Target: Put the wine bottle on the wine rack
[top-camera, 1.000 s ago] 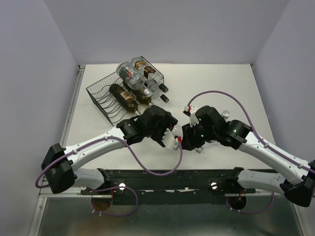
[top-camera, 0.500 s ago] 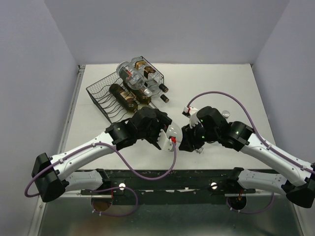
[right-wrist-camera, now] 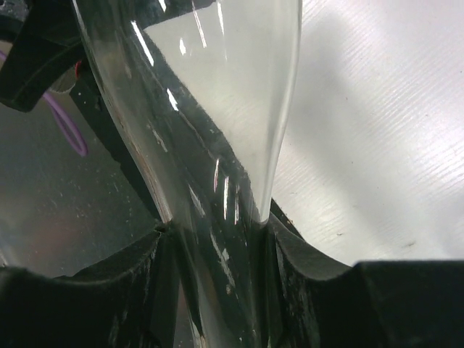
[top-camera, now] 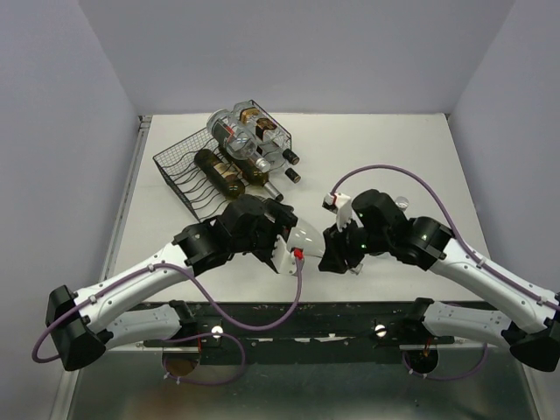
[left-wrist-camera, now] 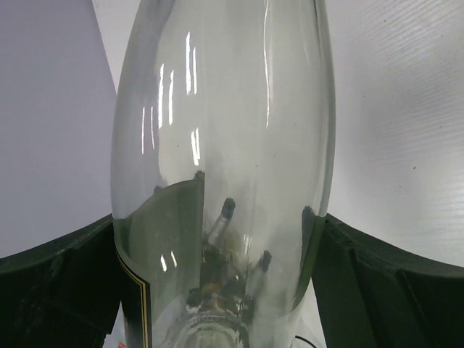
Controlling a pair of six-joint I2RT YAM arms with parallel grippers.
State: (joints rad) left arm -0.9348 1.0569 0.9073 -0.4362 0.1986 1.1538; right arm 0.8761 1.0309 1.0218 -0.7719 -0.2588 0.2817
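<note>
1. Since the overhead frame of a second ago, the left gripper (top-camera: 290,243) has drawn back toward the near left. This opens a gap to the right gripper (top-camera: 328,254) (the two nearly met before). The right arm has barely shifted.
2. The wine bottle (left-wrist-camera: 225,130) spans that gap over the near middle of the table (top-camera: 376,149), with its narrow end toward the right gripper.
3. Right gripper: its jaws are closed on the bottle's neck, and the glass is pinched between its black fingers (right-wrist-camera: 87,297).
4. Left gripper: its jaws are spread wide, one to either side of the bottle's body. Contact with the glass cannot be confirmed.
5. The wine rack (top-camera: 188,179) sits at the far left of the table, close to the held bottle. The other bottles (top-camera: 219,172) lying on it are unchanged.
6. Materials:
   - The held bottle is clear, smooth glass with a rounded shoulder and a dark label (left-wrist-camera: 134,290) edged by a thin gold line.
   - The rack is black wire mesh.
   - The table is matt white and finely ribbed.
</note>
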